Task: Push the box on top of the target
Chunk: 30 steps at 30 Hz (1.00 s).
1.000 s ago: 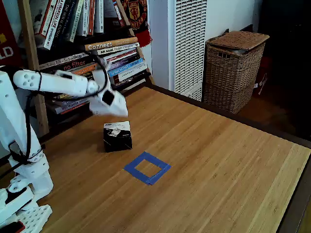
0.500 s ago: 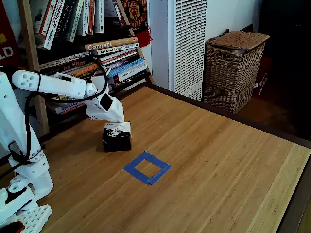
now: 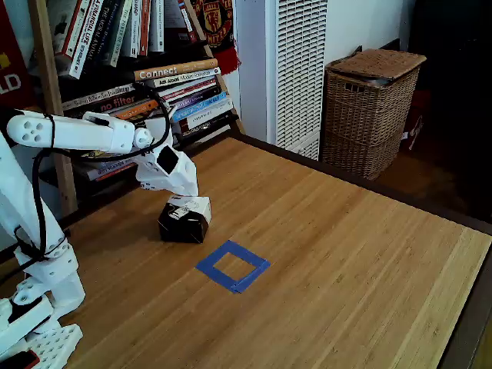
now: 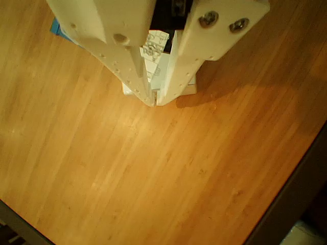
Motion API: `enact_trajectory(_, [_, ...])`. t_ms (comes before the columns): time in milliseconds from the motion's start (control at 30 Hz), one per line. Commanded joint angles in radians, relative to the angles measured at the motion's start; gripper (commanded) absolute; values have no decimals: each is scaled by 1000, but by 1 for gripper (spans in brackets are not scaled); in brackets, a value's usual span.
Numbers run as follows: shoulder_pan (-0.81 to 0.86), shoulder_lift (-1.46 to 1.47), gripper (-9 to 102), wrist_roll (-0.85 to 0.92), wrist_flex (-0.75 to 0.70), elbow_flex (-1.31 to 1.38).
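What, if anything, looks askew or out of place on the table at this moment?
The box looks turned a little, though its white top lies flat, with the gripper pressing at its far upper edge. It sits short of the target, not overlapping the tape. Nothing looks spilled or damaged.

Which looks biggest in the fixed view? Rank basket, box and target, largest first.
1. Basket, clearly largest, though farther from the camera.
2. Target.
3. Box, only slightly smaller than the target; the gripper partly covers it.
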<state>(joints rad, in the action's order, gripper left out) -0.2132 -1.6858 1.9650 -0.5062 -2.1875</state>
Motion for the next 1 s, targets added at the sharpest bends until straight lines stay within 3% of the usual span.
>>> enact_trajectory(0, [6,-26,0,2,23,6])
enact_trajectory(967, [97,28,0,38,-48,104])
